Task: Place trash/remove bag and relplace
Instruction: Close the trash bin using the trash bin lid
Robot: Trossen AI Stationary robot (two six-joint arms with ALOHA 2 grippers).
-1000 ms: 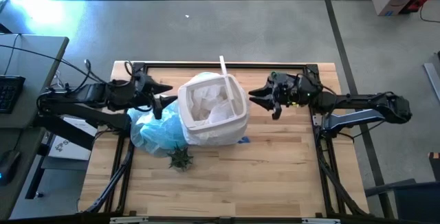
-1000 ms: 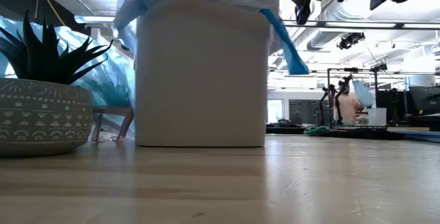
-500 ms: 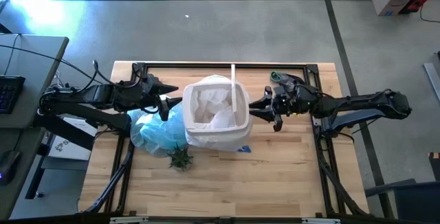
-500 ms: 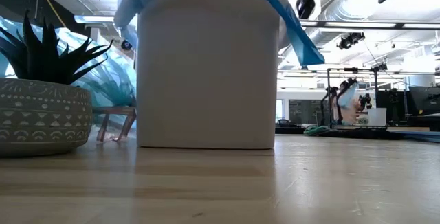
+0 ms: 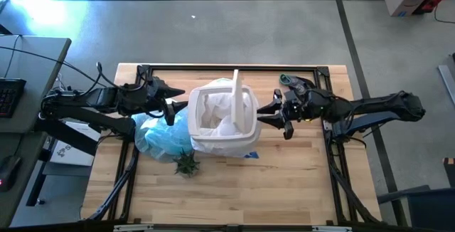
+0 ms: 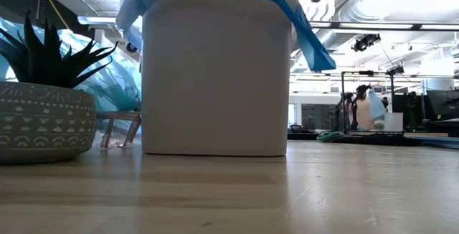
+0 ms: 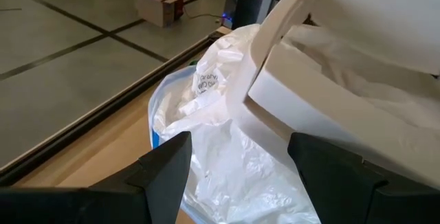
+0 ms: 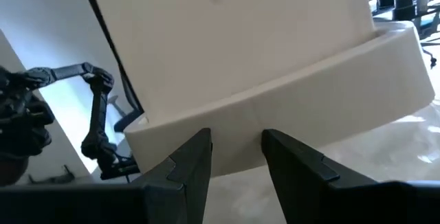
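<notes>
The white bin (image 5: 222, 134) stands mid-table, its white lid frame (image 5: 245, 109) on top and a flap (image 5: 236, 82) standing up. Light-blue bag liner (image 6: 305, 36) hangs over the bin's rim, and white crinkled stuff (image 5: 213, 114) shows inside. A second, stuffed light-blue bag (image 5: 155, 136) lies on the table against the bin's left side. My right gripper (image 5: 261, 112) is shut on the lid frame at the bin's right. My left gripper (image 5: 176, 104) hovers open, left of the bin and above that bag (image 7: 206, 148). My right gripper pinches the lid frame's white band (image 8: 237, 124) on the bin's right side between its two fingers (image 8: 199, 155). The fingers reach in level from the table's right. The frame lies slanted in the hold; whether it rests on the bin's rim I cannot tell.
A small spiky plant in a patterned pot (image 5: 186, 162) stands near the bin's front left corner, large at the left of the low view (image 6: 44, 123). Bare wood lies toward the near edge (image 5: 234, 196). Black frame rails run along the table's sides.
My right gripper has swung toward the table's near edge, carrying the lid frame with it. The frame has turned from skewed to nearly square over the bin. In the low view the bin has shifted a little to the right.
</notes>
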